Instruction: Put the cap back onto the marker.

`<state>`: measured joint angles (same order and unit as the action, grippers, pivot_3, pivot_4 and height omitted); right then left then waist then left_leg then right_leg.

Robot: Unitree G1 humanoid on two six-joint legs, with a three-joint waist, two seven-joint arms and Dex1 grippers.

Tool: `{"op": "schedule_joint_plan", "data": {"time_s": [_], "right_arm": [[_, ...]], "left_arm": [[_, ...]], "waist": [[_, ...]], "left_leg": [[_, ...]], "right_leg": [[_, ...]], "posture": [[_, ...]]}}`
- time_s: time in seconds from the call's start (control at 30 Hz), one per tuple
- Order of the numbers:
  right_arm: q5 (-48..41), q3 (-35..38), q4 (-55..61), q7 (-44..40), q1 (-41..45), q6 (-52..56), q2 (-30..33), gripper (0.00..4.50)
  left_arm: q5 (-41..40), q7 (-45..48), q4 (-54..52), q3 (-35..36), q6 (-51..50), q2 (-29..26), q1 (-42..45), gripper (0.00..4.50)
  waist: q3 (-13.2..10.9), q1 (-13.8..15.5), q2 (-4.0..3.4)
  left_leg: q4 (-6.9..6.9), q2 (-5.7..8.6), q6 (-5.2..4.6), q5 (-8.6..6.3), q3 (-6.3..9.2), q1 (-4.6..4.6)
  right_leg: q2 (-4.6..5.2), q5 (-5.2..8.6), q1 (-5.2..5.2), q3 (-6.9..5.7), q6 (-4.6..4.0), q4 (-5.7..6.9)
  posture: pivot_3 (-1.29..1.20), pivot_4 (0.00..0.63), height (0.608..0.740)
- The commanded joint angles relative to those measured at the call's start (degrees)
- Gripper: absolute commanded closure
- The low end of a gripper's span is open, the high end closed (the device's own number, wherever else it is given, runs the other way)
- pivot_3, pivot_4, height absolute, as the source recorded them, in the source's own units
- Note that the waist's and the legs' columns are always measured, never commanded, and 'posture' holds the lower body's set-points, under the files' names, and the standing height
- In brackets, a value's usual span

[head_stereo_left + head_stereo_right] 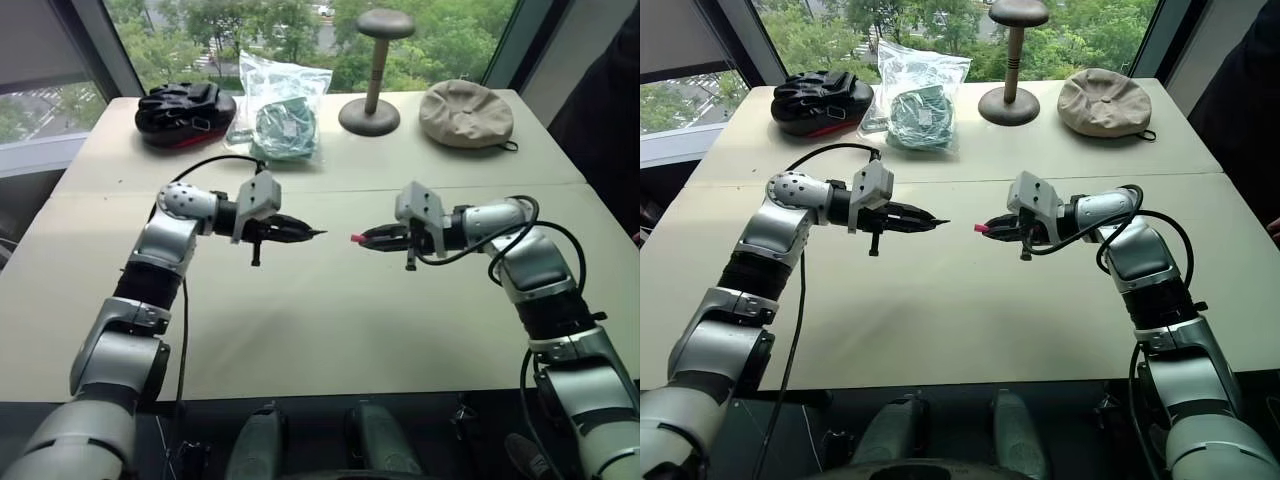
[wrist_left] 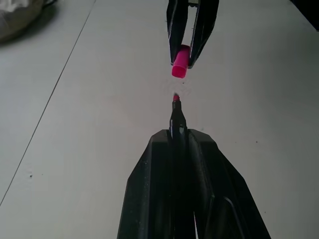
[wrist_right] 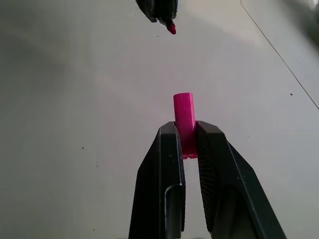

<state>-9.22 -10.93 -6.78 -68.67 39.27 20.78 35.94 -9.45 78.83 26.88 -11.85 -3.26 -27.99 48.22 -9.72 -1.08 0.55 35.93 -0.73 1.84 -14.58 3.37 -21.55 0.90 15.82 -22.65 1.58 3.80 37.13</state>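
Gripping marker (image 2: pixel 175 115): left pincer (image 1: pixel 300 232) | cap (image 3: pixel 184 122): right pincer (image 1: pixel 372 238) | apart, beige hat (image 1: pixel 465 113) behind

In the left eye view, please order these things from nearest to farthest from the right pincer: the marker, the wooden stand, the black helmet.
1. The marker: nearest, held in the left pincer, just across a small gap from the right pincer.
2. The wooden stand: farther, at the table's back edge, near the middle.
3. The black helmet: farthest, at the back left corner.

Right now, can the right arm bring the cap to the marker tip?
Probably yes: the right gripper holds the cap facing the marker tip in the left gripper, with open air between.
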Motion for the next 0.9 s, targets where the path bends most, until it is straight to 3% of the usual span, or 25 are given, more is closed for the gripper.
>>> {"op": "schedule_joint_plan", "data": {"time_s": [0.03,0.9], "right_arm": [[-0.8,0.5,2.1,0.4,1.2,0.1,-0.2,4.48],[-2.0,-0.4,6.8,1.8,-0.7,3.2,-1.5,4.48]], "left_arm": [[-0.2,0.4,-0.6,0.4,0.7,0.1,1.1,4.50],[0.7,-0.3,1.7,-0.3,2.4,3.1,1.6,4.50]], "waist": [[0.0,0.0,0.00],[0.0,0.2,0.00]], "left_leg": [[0.00,0.00,0.00,0.00,0.00,0.01],[0.02,0.00,0.00,0.00,0.01,0.00]], "right_leg": [[-0.01,0.00,0.00,0.00,0.00,0.00],[0.00,0.00,0.00,0.00,0.00,0.01]], "posture": [[0.00,0.150,0.740],[0.00,0.150,0.740]]}}
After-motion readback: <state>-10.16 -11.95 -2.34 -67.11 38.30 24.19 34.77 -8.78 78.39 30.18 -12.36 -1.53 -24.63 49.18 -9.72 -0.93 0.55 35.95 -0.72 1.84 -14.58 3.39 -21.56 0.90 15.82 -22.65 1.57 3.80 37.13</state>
